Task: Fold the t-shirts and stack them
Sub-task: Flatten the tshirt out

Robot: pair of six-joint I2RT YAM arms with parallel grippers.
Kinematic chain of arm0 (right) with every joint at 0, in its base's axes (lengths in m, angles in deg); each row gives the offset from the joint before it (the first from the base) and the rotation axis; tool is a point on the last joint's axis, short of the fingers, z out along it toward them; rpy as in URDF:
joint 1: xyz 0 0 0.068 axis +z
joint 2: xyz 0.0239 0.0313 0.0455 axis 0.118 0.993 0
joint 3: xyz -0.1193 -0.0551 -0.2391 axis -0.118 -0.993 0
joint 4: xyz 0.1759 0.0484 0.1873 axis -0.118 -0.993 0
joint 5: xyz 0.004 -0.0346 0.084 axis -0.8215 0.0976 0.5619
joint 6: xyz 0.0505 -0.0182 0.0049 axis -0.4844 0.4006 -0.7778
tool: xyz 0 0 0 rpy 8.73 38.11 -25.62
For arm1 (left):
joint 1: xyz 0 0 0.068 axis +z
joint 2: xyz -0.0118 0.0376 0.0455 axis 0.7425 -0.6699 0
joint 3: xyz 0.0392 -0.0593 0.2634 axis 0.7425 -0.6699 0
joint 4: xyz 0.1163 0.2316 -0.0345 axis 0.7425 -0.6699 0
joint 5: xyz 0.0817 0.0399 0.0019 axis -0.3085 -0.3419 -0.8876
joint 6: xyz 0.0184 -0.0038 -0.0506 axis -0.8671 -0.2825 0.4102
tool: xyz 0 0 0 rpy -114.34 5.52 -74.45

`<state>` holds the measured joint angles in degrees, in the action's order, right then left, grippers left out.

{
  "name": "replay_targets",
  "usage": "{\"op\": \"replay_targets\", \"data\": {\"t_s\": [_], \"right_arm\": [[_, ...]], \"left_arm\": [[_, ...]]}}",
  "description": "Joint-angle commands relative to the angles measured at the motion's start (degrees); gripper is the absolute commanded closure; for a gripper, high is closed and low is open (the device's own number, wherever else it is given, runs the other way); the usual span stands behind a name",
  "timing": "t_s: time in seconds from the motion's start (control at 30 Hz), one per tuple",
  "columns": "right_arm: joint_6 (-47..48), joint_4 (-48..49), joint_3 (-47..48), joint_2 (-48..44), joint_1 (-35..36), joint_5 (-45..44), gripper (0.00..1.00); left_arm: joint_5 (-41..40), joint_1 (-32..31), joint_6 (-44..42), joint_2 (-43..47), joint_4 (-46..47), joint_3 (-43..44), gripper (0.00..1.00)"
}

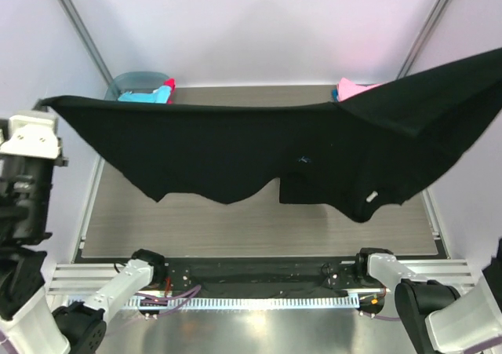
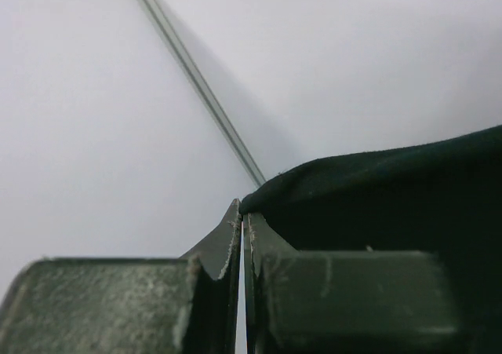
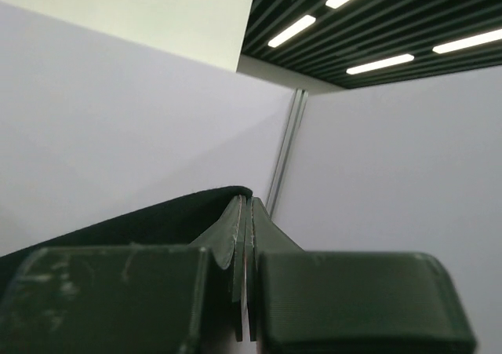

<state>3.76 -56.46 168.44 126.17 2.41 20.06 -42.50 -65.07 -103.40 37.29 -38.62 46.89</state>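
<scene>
Black t-shirt (image 1: pixel 235 150) is held up in the air, stretched wide across the middle of the top view, from the upper left edge to the upper right corner. It hangs above the table (image 1: pixel 235 228) and does not touch it. The bottom hem is wavy and droops lowest at centre right. There is a small light-blue mark (image 1: pixel 303 160) near the shirt's centre and a white tag (image 1: pixel 371 198) lower right. The right part is bunched and folded over itself.

Left claw (image 2: pixel 241 213): fingers pressed together, pinching the shirt's corner at the tips. In the left wrist view the black cloth (image 2: pixel 392 189) runs off to the right of the frame. In the top view that corner sits at the far left, just above the left arm's white housing (image 1: pixel 31 138).

Right claw (image 3: pixel 245 205): fingers together, with the black cloth's (image 3: pixel 141 224) edge clamped at the tips and trailing to the lower left. Wall and ceiling lights (image 3: pixel 376 24) sit behind it. The claw itself can't be made out in the top view.

Teal tub (image 1: pixel 129 83) is at the upper left, behind the shirt's top edge. A turquoise shirt (image 1: pixel 145 96) and a red shirt (image 1: pixel 169 83) poke out of it. A pink shirt (image 1: pixel 357 89) is at the upper right of the table, mostly hidden by the black one. A sliver of blue cloth (image 1: pixel 335 95) lies just left of it.
</scene>
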Motion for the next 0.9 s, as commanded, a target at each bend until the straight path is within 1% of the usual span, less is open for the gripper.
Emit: {"op": "replay_targets", "data": {"t_s": [0.0, 0.07, 0.17, 0.23, 0.3, 0.37, 0.47, 0.53, 0.57, 0.6, 0.63, 0.67, 0.7, 0.73, 0.8, 0.83, 0.87], "right_arm": [[3.4, 1.5, 5.3, 1.6, -0.3, -1.3, 0.99], [5.2, 2.5, 8.1, 2.6, -0.3, -0.8, 0.99], [8.0, 6.4, 7.7, 4.1, -0.2, -1.2, 0.99], [9.1, 7.9, 7.3, 6.2, -0.2, -1.3, 0.99], [9.8, 10.1, 6.3, 8.6, -0.3, -1.3, 0.99], [10.9, 14.0, 2.2, 10.0, -0.2, -2.0, 0.99], [12.9, 19.5, -4.3, 13.8, -0.2, -2.9, 0.99], [13.1, 20.8, -7.4, 16.4, -0.2, -2.4, 0.99], [13.4, 21.6, -8.9, 18.3, -0.2, -0.9, 0.99], [14.0, 23.8, -13.7, 19.2, -0.2, 1.8, 0.99], [14.0, 23.8, -16.7, 19.2, -0.2, 1.8, 0.99], [13.9, 26.2, -19.6, 19.6, -0.2, 2.9, 0.99], [14.2, 27.3, -22.6, 20.0, -0.2, 3.5, 0.99], [14.7, 28.0, -28.0, 20.5, -0.2, 3.8, 0.99], [14.7, 30.3, -32.6, 22.7, -0.2, 4.3, 0.99], [14.7, 30.3, -35.7, 23.9, -0.1, 4.9, 0.99], [14.6, 30.5, -37.3, 24.9, 0.1, 5.7, 0.99]], "left_arm": [[-2.6, 0.4, -5.0, -1.0, 6.3, 3.5, 1.0], [-2.8, 0.5, -5.8, -3.1, 7.4, 7.5, 1.0], [-3.9, 0.4, -8.2, -5.6, 8.8, 11.4, 1.0], [-4.2, 0.4, -10.4, -7.6, 9.8, 11.5, 1.0], [-4.9, 0.4, -11.9, -9.7, 10.3, 9.5, 1.0], [-6.3, 0.4, -13.8, -11.2, 12.2, 7.3, 1.0], [-7.8, 0.4, -16.6, -14.2, 16.6, 0.2, 1.0], [-6.5, 0.9, -17.5, -16.8, 19.0, -5.9, 1.0], [-5.4, 2.9, -16.9, -17.8, 19.5, -7.7, 1.0], [-3.3, 5.3, -15.4, -20.4, 20.2, -10.6, 1.0], [-2.1, 5.3, -15.3, -21.7, 20.5, -11.6, 1.0], [-1.2, 7.6, -13.4, -23.2, 20.8, -12.4, 1.0], [0.3, 8.4, -12.9, -24.9, 21.3, -13.5, 1.0], [0.8, 9.0, -12.6, -26.4, 21.9, -15.6, 1.0], [1.9, 9.0, -12.4, -30.6, 25.4, -18.3, 1.0], [4.0, 9.0, -12.4, -31.9, 26.6, -19.6, 1.0], [5.0, 9.0, -12.2, -35.3, 27.9, -22.0, 1.0]]}}
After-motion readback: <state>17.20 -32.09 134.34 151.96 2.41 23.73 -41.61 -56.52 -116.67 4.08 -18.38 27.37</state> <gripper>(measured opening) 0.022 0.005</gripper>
